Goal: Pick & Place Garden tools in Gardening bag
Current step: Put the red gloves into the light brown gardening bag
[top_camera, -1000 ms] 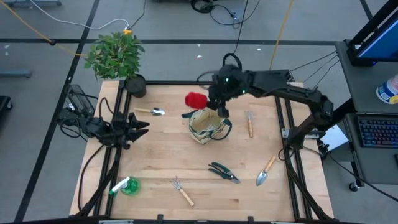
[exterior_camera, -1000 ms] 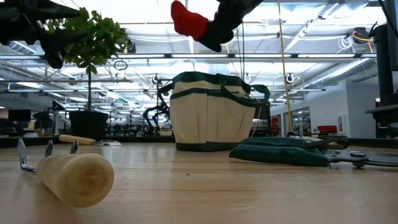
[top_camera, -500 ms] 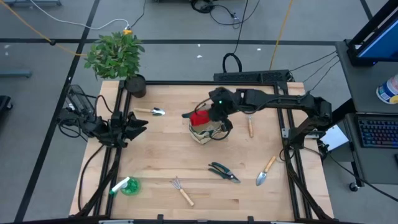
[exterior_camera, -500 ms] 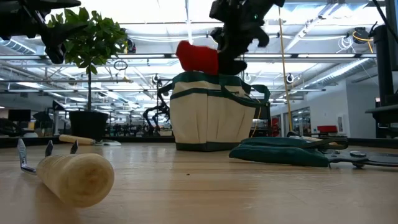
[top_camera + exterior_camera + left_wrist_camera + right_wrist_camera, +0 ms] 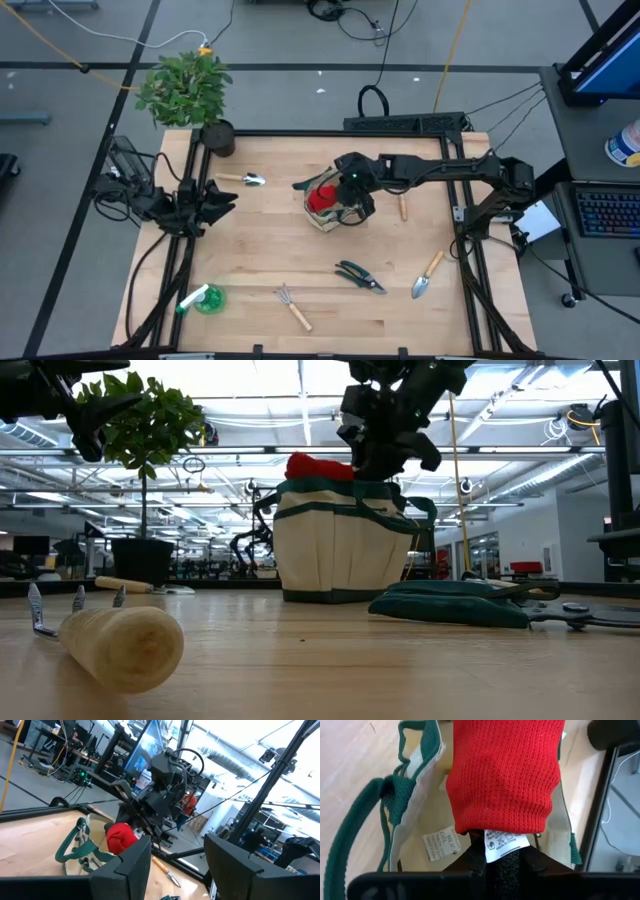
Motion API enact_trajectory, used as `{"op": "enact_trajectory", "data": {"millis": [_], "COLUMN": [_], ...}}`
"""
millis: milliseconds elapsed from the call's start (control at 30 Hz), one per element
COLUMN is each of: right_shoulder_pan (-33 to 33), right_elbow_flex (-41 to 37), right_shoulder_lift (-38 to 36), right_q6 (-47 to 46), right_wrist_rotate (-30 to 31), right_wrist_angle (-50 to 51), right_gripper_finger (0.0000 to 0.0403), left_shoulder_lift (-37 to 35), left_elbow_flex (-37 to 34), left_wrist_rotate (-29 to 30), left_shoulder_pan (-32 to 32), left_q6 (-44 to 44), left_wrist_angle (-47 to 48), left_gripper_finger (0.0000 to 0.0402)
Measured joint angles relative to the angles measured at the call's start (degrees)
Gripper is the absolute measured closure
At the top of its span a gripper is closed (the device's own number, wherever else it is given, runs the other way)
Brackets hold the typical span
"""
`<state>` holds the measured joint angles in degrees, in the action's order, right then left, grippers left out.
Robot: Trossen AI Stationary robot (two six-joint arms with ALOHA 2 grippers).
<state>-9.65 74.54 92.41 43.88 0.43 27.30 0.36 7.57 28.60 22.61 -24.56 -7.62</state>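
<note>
The beige gardening bag point(image 5: 335, 210) with green trim stands upright near the table's middle. My right gripper point(image 5: 350, 190) is over the bag's mouth, shut on the red-black gloves point(image 5: 321, 196). In the low view the gloves' red part point(image 5: 318, 466) shows just above the bag's rim point(image 5: 340, 488), beside my right gripper point(image 5: 385, 455). My left gripper point(image 5: 228, 200) waits at the table's left edge, open and empty; its fingers show in the left wrist view point(image 5: 177, 865). My right gripper pinches the gloves' black end point(image 5: 501, 866), by the white label, between its two fingers. The fingers come from above, slanting down into the bag's mouth. The red part point(image 5: 505, 775) reaches out beyond the fingertips, over the bag's open inside point(image 5: 427, 827).
A trowel point(image 5: 243, 179) lies at far left, a rake point(image 5: 402, 198) right of the bag, shears point(image 5: 360, 277) and another trowel point(image 5: 428, 275) near right. A rake point(image 5: 293, 306) and a green sprayer point(image 5: 203, 299) lie near left. A potted plant point(image 5: 188, 90) stands at the far left corner.
My right gripper has gone toward the table's near edge and down, carrying the gloves from above and behind the bag to the bag's mouth. The red part has sunk from well above the bag to its rim. The gripper has stayed shut on the gloves.
</note>
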Motion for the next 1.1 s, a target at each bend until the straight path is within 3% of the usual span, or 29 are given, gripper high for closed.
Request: {"op": "enact_trajectory", "data": {"millis": [567, 833, 1100], "right_shoulder_pan": [0.19, 0.68, 0.9], "right_elbow_flex": [-2.38, -2.38, -2.38], "right_shoulder_lift": [-0.03, -0.03, -0.03], "right_q6": [6.38, 8.48, 9.79], "right_wrist_rotate": [10.32, 10.39, 13.3], "right_wrist_angle": [-2.65, -2.63, -2.64], "right_gripper_finger": [0.0359, 0.0358, 0.0292], "left_shoulder_lift": [0.01, 0.0, 0.0], "left_elbow_flex": [0.0, 0.0, 0.0], "left_wrist_rotate": [3.48, 3.5, 3.54], "left_shoulder_pan": [0.01, 0.0, 0.0], "left_q6": [0.33, 0.31, 0.31], "left_wrist_angle": [0.04, 0.07, 0.07], "left_gripper_finger": [0.021, 0.021, 0.0211]}}
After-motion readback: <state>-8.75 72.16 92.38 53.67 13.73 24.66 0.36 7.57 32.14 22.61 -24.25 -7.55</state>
